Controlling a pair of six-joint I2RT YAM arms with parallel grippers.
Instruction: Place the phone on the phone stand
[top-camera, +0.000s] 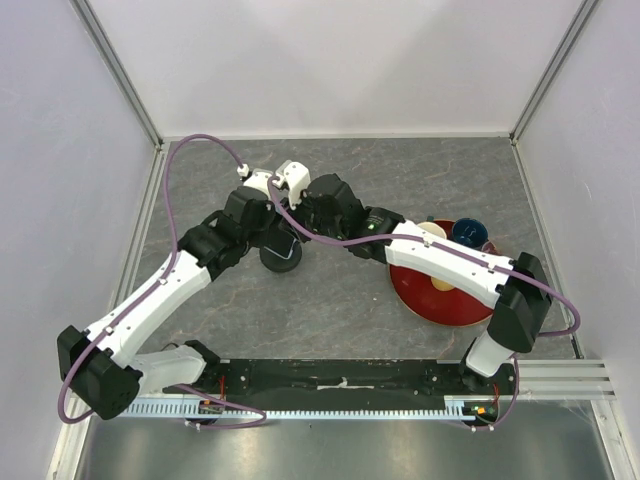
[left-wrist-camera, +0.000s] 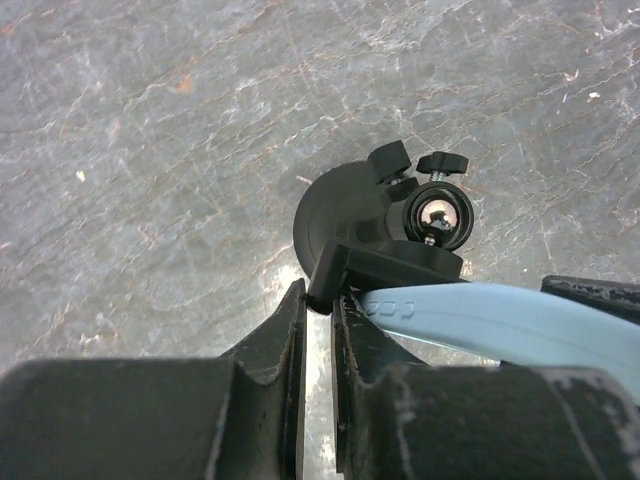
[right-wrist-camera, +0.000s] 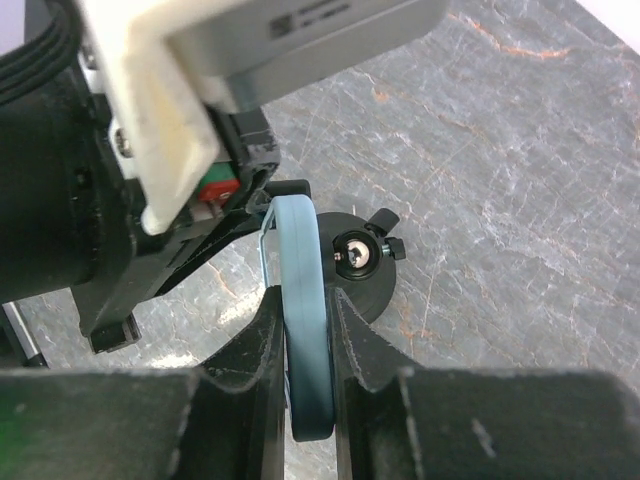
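Observation:
My right gripper (right-wrist-camera: 302, 300) is shut on the phone (right-wrist-camera: 298, 240), which stands edge-on between its fingers with the pale blue rim showing. The phone stand (right-wrist-camera: 362, 268) lies just beyond it, with its black disc base and shiny ball joint. In the left wrist view the phone (left-wrist-camera: 500, 320) reaches in from the right and its end sits in the stand's black clamp (left-wrist-camera: 385, 262). My left gripper (left-wrist-camera: 320, 295) is nearly shut, its tips pinching the clamp's corner. From above, the stand's base (top-camera: 282, 252) shows below both grippers, left (top-camera: 283, 218) and right (top-camera: 308, 215). The phone's end shows there.
A red plate (top-camera: 440, 305) lies at the right under my right arm, with a cream cup (top-camera: 432, 232) and a dark blue cup (top-camera: 468, 232) at its far rim. White walls enclose the grey stone tabletop (top-camera: 420, 180).

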